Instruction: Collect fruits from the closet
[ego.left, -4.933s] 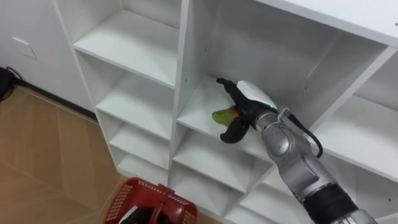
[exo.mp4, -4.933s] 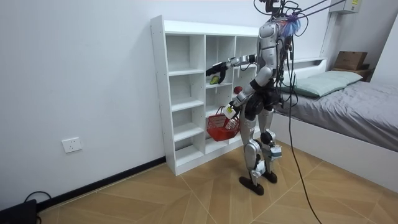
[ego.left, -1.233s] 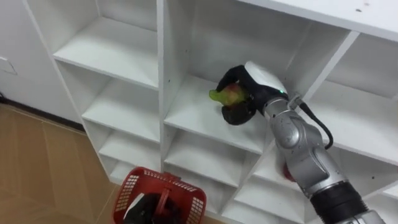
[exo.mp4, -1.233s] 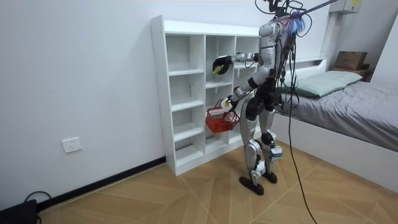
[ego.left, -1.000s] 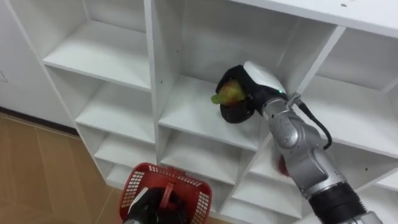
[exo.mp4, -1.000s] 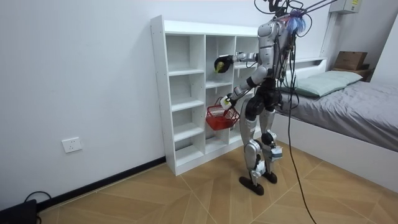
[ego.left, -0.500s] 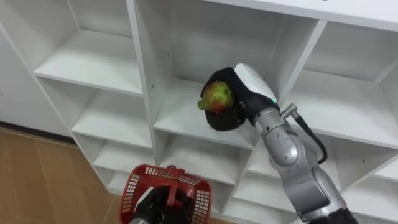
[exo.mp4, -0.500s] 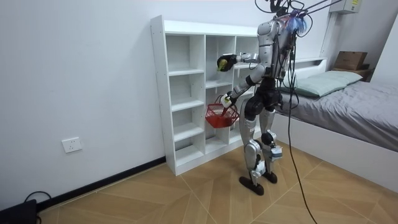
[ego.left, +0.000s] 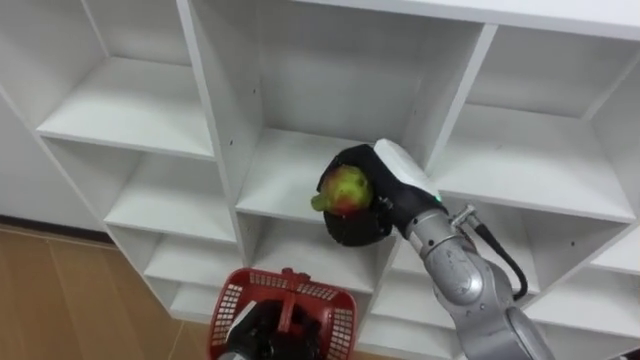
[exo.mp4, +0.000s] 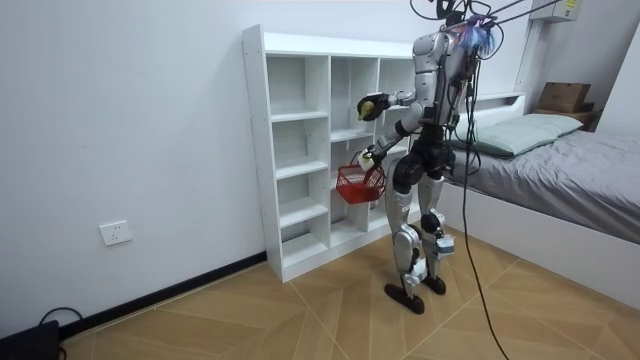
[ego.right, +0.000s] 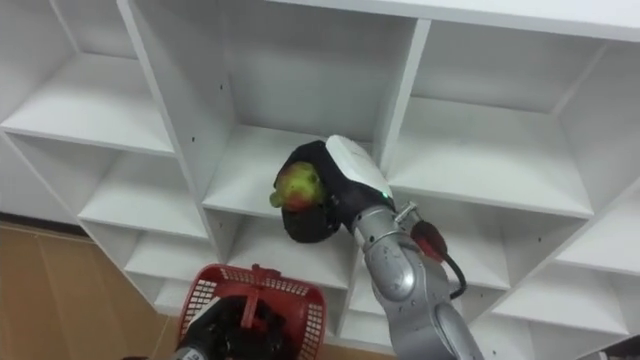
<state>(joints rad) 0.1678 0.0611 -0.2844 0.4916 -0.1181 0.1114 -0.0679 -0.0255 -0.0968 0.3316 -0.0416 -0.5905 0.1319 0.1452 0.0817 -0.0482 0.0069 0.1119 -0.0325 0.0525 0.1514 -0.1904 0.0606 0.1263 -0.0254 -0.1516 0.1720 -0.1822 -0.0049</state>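
White closet (ego.left: 215, 120), open-fronted, divided into compartments. The robot stands upright facing it, with a bed behind at the room view's right.

Red mesh basket (ego.left: 335, 315), low in the scene, near the robot and in front of the lower shelves. It hangs from the left hand (ego.left: 258, 330), whose dark fingers are wrapped about its handle. The opening faces up.

Right hand (ego.left: 368, 215), raised in front of the middle compartment, just clear of the shelf's front edge. Its fingers are clenched around the fruit (ego.left: 345, 188), cupping it from the right and from beneath.

The fruit, green and yellow with a red blush, is roundish. A greenish tip points to the lower left, so its slightly longer axis runs from upper right to lower left, away from the palm.

Key relation: the fruit sits above the basket, well apart from it, with the basket's opening almost straight below and a little to the left and nearer. The right hand alone carries the fruit, and the left hand is the nearer one to the basket. The likely next step is a descent of the right hand over the opening, or a lift of the basket under it.
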